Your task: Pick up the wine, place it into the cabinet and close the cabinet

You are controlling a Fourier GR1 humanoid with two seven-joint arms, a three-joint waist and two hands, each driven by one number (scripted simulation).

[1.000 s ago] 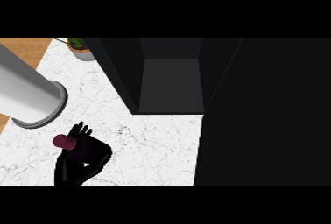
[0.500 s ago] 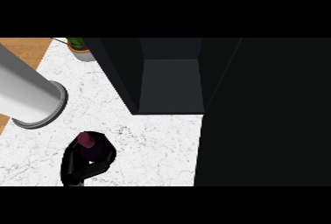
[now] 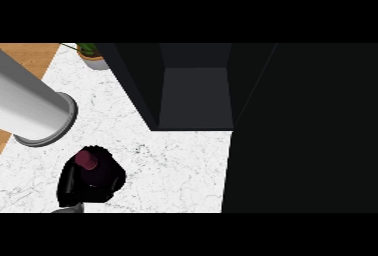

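The robot's left hand [image 3: 94, 182] has its black fingers curled round the dark red wine bottle [image 3: 87, 160]; only the bottle's top shows above the fingers. Beneath the hand lies the white marble surface [image 3: 177, 170]. The open dark grey cabinet [image 3: 196, 95] stands beyond the hand, to its right.

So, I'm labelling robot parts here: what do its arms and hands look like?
Only the left hand shows: black, rounded, with a pale sheen down its outer edge. A sliver of grey forearm meets it at the lower edge. No cables or markings show. The right hand is out of view.
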